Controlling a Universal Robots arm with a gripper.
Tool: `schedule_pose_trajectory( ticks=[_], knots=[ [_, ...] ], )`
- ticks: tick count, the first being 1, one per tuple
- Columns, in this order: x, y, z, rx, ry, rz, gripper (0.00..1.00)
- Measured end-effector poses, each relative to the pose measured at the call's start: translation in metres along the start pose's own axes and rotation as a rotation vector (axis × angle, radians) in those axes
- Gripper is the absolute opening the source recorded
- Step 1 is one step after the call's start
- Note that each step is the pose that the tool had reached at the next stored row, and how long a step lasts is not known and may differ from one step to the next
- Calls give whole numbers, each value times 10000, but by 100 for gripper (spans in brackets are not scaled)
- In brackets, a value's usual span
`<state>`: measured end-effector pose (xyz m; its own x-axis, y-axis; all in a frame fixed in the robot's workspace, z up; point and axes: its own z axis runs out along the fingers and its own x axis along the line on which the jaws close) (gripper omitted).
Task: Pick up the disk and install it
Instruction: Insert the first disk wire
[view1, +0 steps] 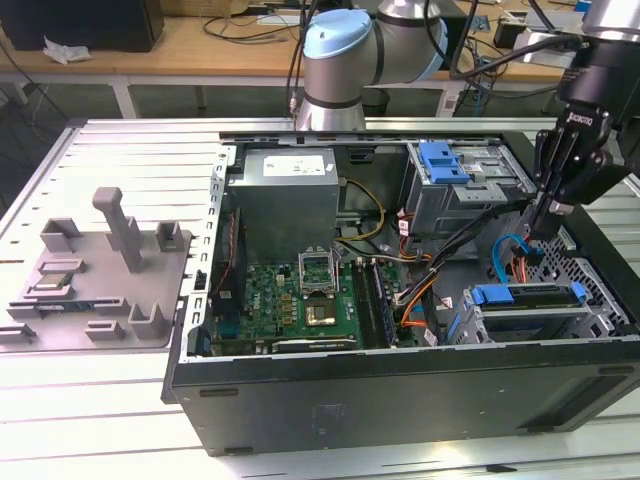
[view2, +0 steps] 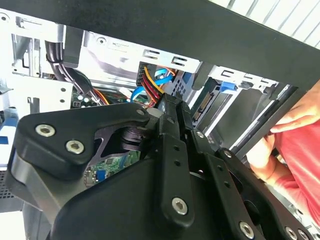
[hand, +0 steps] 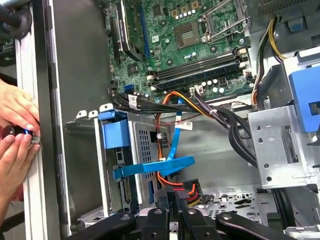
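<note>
- In the exterior view we see the gripper (view1: 541, 222) low inside the open computer case (view1: 400, 385), jaws seemingly pressed together. It is near the disk (view1: 528, 318), which sits in the bay at the case's corner on the exterior view's right.
- In the second wrist view, a person's hand (view2: 292, 122) is beyond the case's edge.
- In the first wrist view, a blue cable (hand: 167, 164) crosses beside that bay.
</note>
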<state>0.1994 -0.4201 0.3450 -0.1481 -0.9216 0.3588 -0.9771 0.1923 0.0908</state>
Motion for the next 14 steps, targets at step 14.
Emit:
schedule_pose_trajectory(
  ticks=[14],
  knots=[
    [142,32,42,156,-615,-92,16]
  ],
)
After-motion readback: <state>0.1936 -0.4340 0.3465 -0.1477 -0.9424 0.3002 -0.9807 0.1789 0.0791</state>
